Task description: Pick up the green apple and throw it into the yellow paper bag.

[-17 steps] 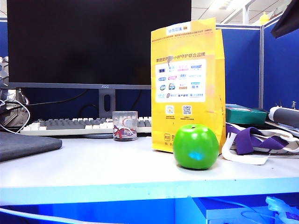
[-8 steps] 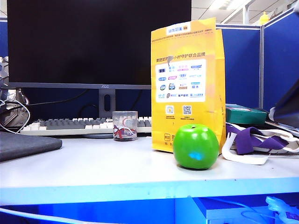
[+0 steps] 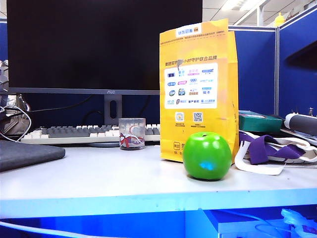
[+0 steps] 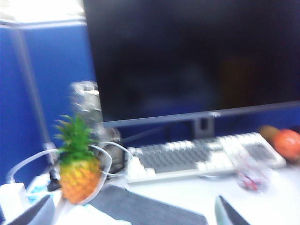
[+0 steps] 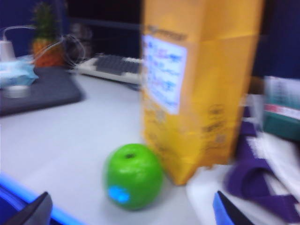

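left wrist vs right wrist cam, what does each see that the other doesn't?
Left wrist only: an orange-red fruit, a small clear glass, and the open left gripper, empty.

Right wrist only: the green apple beside the yellow paper bag, purple strap, and the open right gripper.

Both: the dark monitor, pineapple, keyboard and dark mat.
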### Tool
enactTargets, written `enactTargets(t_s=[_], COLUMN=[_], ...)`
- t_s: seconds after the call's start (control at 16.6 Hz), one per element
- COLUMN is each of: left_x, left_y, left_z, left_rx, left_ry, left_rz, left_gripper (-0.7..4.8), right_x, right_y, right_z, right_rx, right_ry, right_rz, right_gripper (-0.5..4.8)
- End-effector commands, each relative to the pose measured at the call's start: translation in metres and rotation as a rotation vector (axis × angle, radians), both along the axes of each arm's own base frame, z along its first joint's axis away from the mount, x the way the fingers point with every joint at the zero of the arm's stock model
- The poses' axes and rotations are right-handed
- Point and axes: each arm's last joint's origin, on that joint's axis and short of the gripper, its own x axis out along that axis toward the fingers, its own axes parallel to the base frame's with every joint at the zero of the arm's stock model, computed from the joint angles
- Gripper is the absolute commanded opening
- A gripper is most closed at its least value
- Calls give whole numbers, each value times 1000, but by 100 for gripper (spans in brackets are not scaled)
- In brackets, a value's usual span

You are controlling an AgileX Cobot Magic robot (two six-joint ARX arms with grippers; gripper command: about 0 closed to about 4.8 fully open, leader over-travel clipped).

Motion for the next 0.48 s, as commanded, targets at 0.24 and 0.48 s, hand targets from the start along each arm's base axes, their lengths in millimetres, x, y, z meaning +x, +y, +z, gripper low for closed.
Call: enactTargets(t_s=[0.24, 0.48], left_x=[8, 23], left_y=[0, -2], left_z=[-30, -62], left_rx=[-10, -3], left_ry=[-51, -7], left_rz=[28, 29], left_gripper=[458, 458], right_x=[3, 3], right_y=[-5, -5], right_z=[-9, -10], right_rx=[-4, -6], right_ry=[31, 36], right_rz=[-57, -58], right_gripper=[458, 458])
